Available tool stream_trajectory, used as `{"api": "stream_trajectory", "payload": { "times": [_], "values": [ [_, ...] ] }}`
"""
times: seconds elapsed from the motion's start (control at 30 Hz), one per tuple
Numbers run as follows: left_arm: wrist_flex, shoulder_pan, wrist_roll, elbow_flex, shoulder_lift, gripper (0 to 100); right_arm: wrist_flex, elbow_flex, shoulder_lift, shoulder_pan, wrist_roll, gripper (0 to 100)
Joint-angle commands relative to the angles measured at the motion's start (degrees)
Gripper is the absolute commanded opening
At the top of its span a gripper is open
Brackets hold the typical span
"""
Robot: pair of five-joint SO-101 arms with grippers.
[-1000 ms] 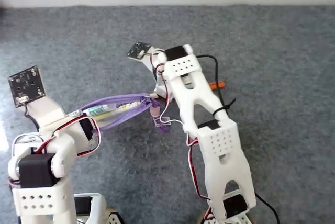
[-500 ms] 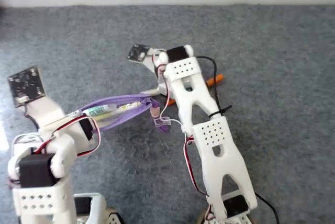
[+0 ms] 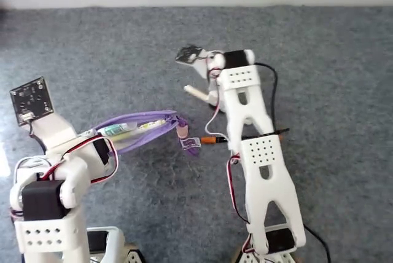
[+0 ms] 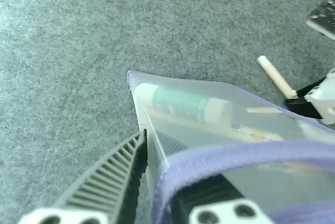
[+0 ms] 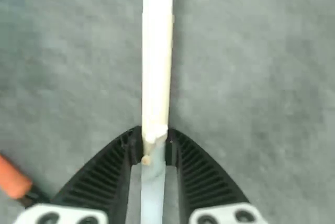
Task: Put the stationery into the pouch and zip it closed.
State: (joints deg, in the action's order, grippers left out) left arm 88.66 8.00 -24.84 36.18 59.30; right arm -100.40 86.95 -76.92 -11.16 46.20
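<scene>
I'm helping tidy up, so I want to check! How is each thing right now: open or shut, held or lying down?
pouch: zip open, one end pinched by the left hand.
tube: lying inside the pouch.
stick: held by the right hand, outside the pouch.
pen: lying loose on the carpet.
left hand: shut on the pouch.
right hand: shut on the stick.
</scene>
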Motion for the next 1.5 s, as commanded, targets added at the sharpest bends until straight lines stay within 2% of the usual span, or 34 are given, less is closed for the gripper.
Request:
{"api": "stream_trajectory", "payload": {
  "times": [0.0,0.1,0.27,0.7,0.83,1.0,1.23,1.47],
  "values": [
    [-1.23,0.18,-0.7,-0.13,-0.88,1,-2.68,7.12,0.57,4.26,-0.18,0.8],
    [-1.23,0.18,-0.7,-0.13,-0.88,1,-2.77,9.41,2.86,4.7,-4.92,0.8],
    [-1.23,0.18,-0.7,-0.22,-0.88,1,-2.77,1.14,14.55,4.62,-11.08,0.8],
    [-1.23,0.18,-0.7,-0.22,-1.23,1,-2.59,-38.42,57.27,3.65,-25.49,0.8],
    [-1.23,0.53,-0.7,-0.22,-1.14,1,-2.59,-48.09,70.2,1.36,-29.8,0.8],
    [-1.23,0.53,-0.7,-0.22,-0.88,1,-2.59,-59.16,86.2,-4.44,-37.89,0.8],
    [-1.23,0.53,-0.7,-0.22,-0.88,1,-1.27,-69.45,107.82,-16.84,-47.12,0.8],
    [-1.23,0.53,-0.7,-0.22,-0.79,1,14.2,-82.73,123.91,-29.14,-61.19,0.8]
  ]
}}
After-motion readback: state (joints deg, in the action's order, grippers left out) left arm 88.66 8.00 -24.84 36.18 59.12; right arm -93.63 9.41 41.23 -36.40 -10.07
